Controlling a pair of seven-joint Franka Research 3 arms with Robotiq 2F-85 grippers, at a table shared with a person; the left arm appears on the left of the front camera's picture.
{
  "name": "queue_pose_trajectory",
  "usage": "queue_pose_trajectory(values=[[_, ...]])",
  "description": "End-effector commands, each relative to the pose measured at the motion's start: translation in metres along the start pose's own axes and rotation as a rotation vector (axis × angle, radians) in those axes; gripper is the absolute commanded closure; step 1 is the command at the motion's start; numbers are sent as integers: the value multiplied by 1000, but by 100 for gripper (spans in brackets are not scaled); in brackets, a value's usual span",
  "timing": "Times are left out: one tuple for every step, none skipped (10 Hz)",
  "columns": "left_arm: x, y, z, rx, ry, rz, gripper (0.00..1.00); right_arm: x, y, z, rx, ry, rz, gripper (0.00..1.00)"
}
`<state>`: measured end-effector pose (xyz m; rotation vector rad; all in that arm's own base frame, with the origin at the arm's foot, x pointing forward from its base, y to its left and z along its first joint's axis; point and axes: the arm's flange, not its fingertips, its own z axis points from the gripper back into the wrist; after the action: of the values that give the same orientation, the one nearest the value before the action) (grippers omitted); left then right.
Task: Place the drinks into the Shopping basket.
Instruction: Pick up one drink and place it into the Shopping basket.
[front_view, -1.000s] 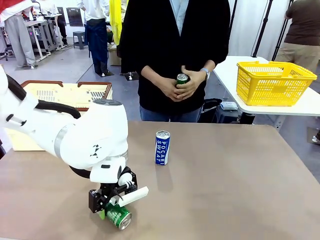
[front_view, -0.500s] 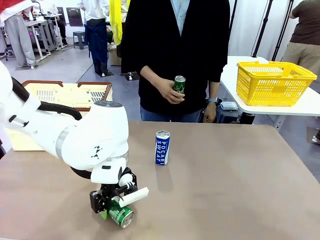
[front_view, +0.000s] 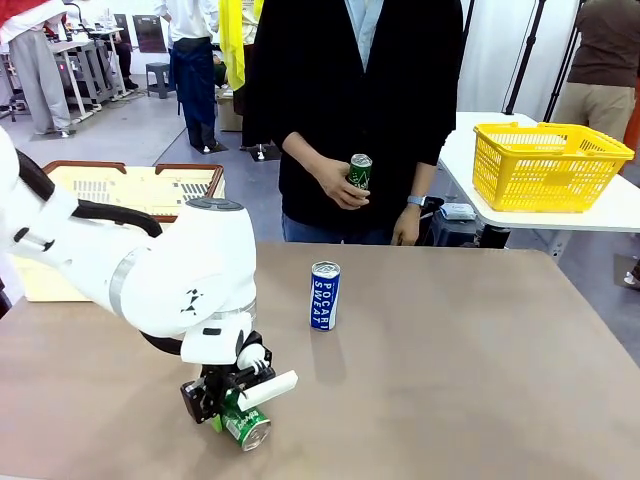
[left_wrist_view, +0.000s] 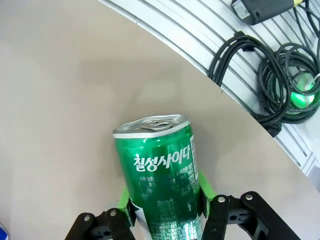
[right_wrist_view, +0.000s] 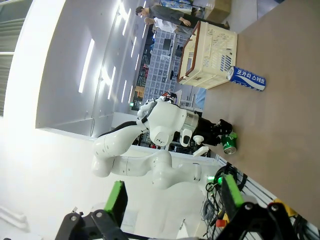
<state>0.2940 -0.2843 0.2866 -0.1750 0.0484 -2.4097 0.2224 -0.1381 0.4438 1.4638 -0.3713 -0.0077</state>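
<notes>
Green can (left_wrist_view: 159, 175) on side; left gripper (left_wrist_view: 165, 199) clamping it

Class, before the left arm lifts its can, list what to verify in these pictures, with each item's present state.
1. The left tool is shut on the lying green metal can: ok.
2. Its green pads sit on opposite sides of that can: ok.
3. Grip firm enough for lifting: cannot tell.
4. The upright blue metal can stands apart from the left tool: ok.
5. The cream slotted plastic crate at the far left of the table has its top open: ok.
6. The right tool is open, holding nothing: ok.
</notes>
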Motion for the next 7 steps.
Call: queue_pose_trajectory(values=[[-6, -42, 11, 30, 25, 54, 100, 3, 8, 0, 14, -8, -16, 0], [-10, -50, 36, 33, -3, 91, 100, 3, 8, 0, 14, -8, -16, 0], [-14, -64, 76, 36, -36, 144, 100, 3, 8, 0, 14, -8, -16, 0], [-17, -84, 126, 38, -71, 244, 100, 3, 8, 0, 14, -8, -16, 0], [-24, -102, 163, 37, -84, 373, 100, 3, 8, 0, 14, -8, -16, 0], [-42, -119, 195, 19, -102, 523, 100, 3, 8, 0, 14, -8, -16, 0], [-65, -136, 225, 12, -145, 675, 100, 3, 8, 0, 14, -8, -16, 0]])
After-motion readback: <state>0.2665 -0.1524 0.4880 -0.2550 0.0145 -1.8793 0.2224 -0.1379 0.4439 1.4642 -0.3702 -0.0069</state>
